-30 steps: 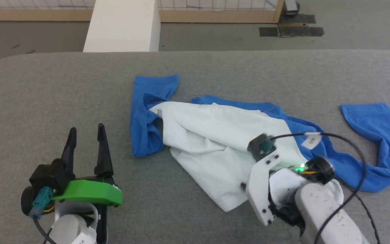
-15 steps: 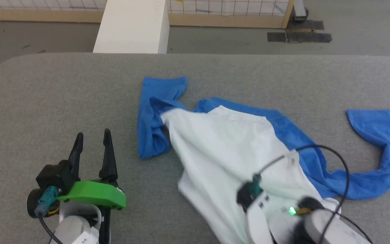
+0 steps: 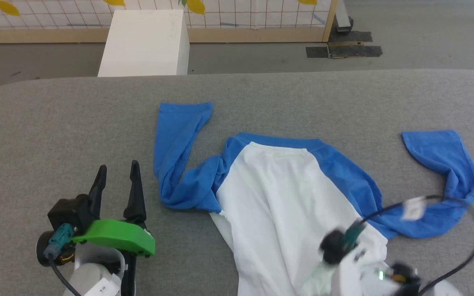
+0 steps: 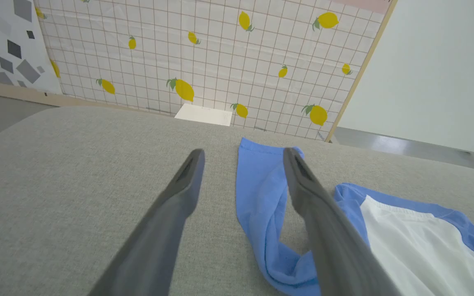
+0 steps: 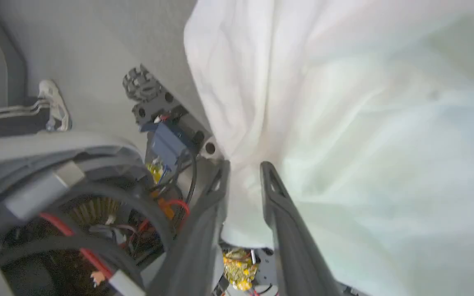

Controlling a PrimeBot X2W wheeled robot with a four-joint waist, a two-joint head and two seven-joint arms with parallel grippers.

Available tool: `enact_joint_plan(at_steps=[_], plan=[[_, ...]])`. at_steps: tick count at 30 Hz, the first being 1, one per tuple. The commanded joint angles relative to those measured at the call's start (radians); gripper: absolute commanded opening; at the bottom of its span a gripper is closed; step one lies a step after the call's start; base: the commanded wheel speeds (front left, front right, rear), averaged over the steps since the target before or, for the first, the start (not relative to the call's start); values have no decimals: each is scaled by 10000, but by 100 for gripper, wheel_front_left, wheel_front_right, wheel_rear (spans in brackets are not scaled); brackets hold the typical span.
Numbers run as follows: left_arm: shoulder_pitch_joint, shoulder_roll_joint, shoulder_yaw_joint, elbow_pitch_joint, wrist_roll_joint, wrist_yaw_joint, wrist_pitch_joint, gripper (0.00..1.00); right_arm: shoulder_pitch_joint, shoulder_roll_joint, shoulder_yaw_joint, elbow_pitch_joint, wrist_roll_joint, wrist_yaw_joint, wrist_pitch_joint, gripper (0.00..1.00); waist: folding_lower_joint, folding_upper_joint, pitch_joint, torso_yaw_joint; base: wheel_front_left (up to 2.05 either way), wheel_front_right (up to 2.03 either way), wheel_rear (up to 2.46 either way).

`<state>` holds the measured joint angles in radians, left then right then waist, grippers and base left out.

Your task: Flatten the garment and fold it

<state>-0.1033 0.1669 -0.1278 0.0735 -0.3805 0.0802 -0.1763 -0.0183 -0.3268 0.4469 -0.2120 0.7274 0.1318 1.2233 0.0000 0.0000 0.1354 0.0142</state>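
Garment [image 3: 282, 197] body flat, sleeves bent; left jaws wide, empty; right jaws: grip unclear.

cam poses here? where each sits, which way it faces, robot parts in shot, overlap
Head: on the head, facing forward and down at the table and shirt; left gripper lower left, right arm lower right.
Left wrist: looks along its own fingers across the table at the lemon-print wall.
Right wrist: close on the shirt's white cloth between its fingers.
Shared: head and left wrist both catch the blue sleeve.
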Motion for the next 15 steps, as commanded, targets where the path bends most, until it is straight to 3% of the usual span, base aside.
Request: enact_joint_plan(at_steps=[1,7,11,15], plan=[[76,99,20,-5,-50,19,61,100,-153,432,-524,-143,-248,-11,-838,100,0,0,-72,-33,0,0,0],[92,176,-97,-12,-84,-5,316,100,-241,2069,-3527,98,-1720,-11,-4462,100,0,0,-272,-73,0,0,0],[83,214,-159,192,-253,75,995,100,-175,2635,-5422,451,-2585,-11,-6061,100,0,0,-276,-168,0,0,0],[-830,482,-289,503,-340,-52,2052,100,-160,2747,-6386,584,-2793,-11,-6642,100,0,0,-62,-174,0,0,0]])
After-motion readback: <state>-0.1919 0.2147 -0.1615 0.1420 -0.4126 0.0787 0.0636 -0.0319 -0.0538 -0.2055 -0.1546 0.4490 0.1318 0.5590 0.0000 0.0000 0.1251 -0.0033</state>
